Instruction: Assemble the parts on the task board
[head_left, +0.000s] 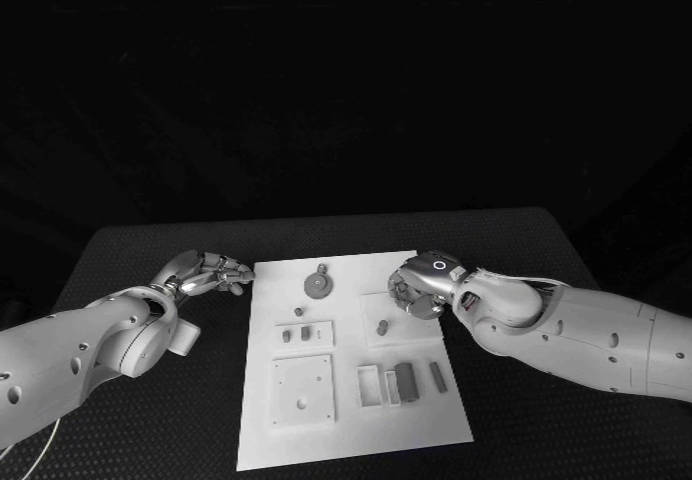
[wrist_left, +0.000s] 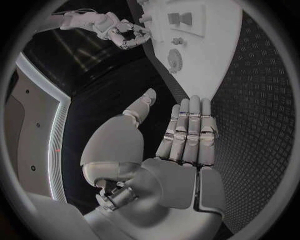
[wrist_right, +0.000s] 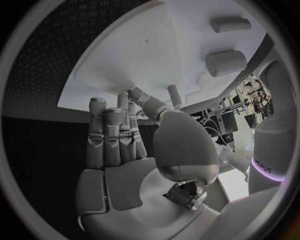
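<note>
You're looking down at a black textured table (head_left: 159, 245) w/ a flat white rectangular task board (head_left: 353, 430) lying in the middle, long side running away from the robot. Your left hand (head_left: 206, 273) sits just beside the board's far left corner, off the board, over the black table; the left wrist view shows its fingers (wrist_left: 189, 131) straight and held side by side, thumb apart, palm bare, so it's open and holding nothing. Your right hand (head_left: 423, 286) hangs over the board's right edge, near the far end, fingers curled downward; the right wrist view shows its fingers (wrist_right: 112, 135) straight up together w/ the thumb crossing toward them, nothing seen between them, so it holds nothing as far as you can tell. On the board, nearest the far end, lies a small grey round gear-like disc (head_left: 319, 284). Just nearer than it, left of centre, a raised white oblong plate (head_left: 304, 335) carries two small grey pegs. A small grey stub (head_left: 384, 326) stands close under the right hand. Nearer the robot, a larger white square plate (head_left: 304, 391) lies at left, and beside it at right a row of hollow white trays and grey bars (head_left: 405, 380) lies lengthwise, side by side.
</note>
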